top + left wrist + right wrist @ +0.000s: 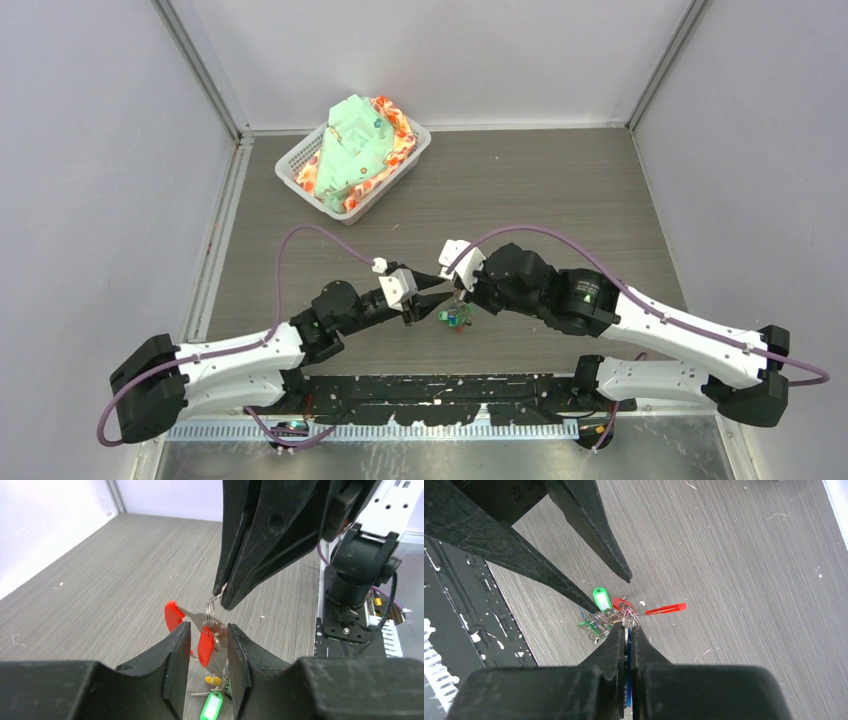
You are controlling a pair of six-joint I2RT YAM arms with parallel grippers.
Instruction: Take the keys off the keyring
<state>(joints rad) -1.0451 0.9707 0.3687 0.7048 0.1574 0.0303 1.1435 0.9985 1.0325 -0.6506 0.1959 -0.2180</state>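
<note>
1. The keyring (pixel 211 607) is hanging in the right jaws, which are pressing together on its thin wire, above the bench (pixel 100 580) between the two arms.
2. The keys (pixel 212 703) are dangling below it in a loose bunch; I cannot tell whether the lowest are touching the bench.
3. The left jaws are standing spread, straddling the top of the bunch without gripping it.
4. The bunch is looking light, hard and slippery, and the thin ring is likely resisting prying.
5. Taking one key by its flat plastic tag, near the ring, is looking like the surest hold.
</note>
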